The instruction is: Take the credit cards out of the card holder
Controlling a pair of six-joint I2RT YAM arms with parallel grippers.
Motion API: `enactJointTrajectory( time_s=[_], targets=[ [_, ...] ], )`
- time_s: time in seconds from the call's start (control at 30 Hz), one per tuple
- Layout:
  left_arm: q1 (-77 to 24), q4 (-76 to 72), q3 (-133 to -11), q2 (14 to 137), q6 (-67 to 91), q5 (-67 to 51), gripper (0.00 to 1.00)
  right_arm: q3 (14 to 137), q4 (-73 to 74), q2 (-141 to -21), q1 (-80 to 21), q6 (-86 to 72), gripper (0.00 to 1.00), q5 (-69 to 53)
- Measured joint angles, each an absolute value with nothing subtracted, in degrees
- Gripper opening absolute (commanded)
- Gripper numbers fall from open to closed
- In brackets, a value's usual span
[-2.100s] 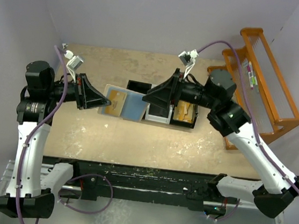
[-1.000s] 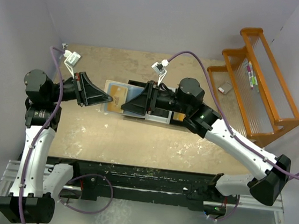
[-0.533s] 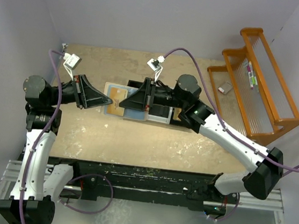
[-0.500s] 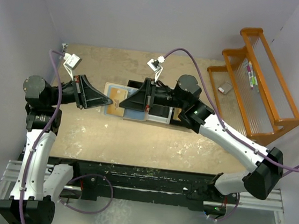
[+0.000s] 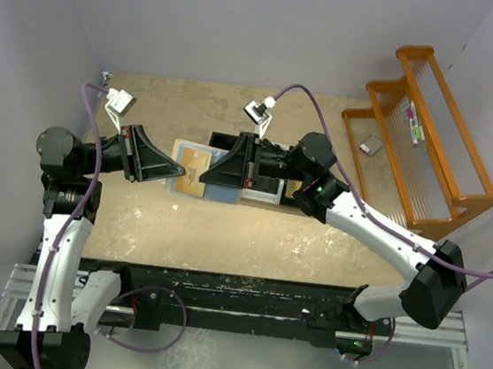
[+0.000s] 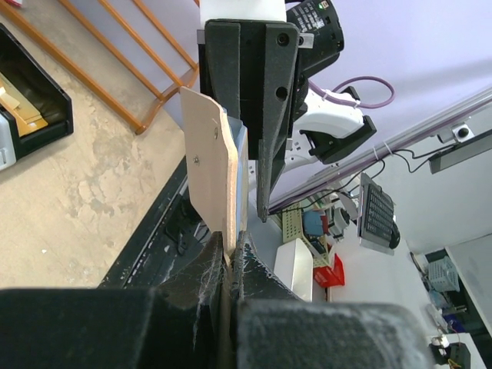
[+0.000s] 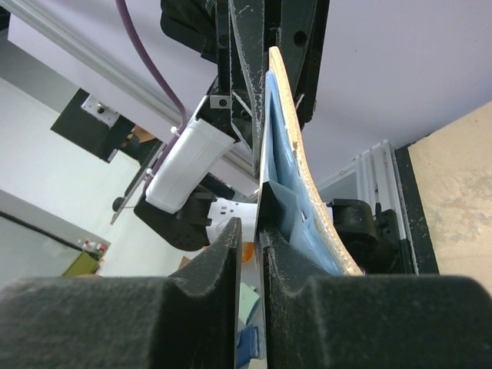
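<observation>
Reaching over from above the tray (image 5: 230, 140), the right end effector (image 5: 201, 178) has come to the holder (image 5: 192, 156) within the last two seconds. It now meets the holder's side nearest the tray. That suggests the pull on a card is about to start; no card shows clear of the holder yet.

The holder sits just left of the tray, opened out, and seems to be held up off the desk (image 5: 250, 229). The left end effector (image 5: 177, 169) is clamped on the holder's edge farthest from the tray, with the tan face and blue lining squeezed between its fingers.

The right end effector's fingers are almost together at the blue inner side. Whether they pinch a card or only touch the lining cannot be told, as the wrist view is edge-on.
</observation>
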State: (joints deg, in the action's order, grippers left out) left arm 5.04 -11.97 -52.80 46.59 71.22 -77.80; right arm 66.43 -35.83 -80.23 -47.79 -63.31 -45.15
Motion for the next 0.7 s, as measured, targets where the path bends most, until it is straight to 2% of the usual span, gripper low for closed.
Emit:
enactJointTrajectory(
  time_s=[0.17, 0.37, 0.47, 0.7],
  targets=[
    [4.8, -12.7, -52.8, 46.5, 71.6, -77.8, 0.00, 65.8, -38.0, -80.2, -47.4, -64.7, 0.05, -46.2],
    [4.8, -12.8, -52.8, 46.4, 72.0, -77.8, 0.00, 65.2, -39.0, -80.2, -47.1, -65.6, 0.07, -46.3],
    [4.8, -12.8, -52.8, 46.4, 72.0, -77.8, 0.00, 65.1, -39.4, -80.1, -46.7, -65.8, 0.00, -46.5],
    [4.4, -12.8, -52.8, 46.4, 72.0, -77.8, 0.00, 64.2, -39.4, -79.3, -46.4, -66.0, 0.00, -46.2]
  ],
)
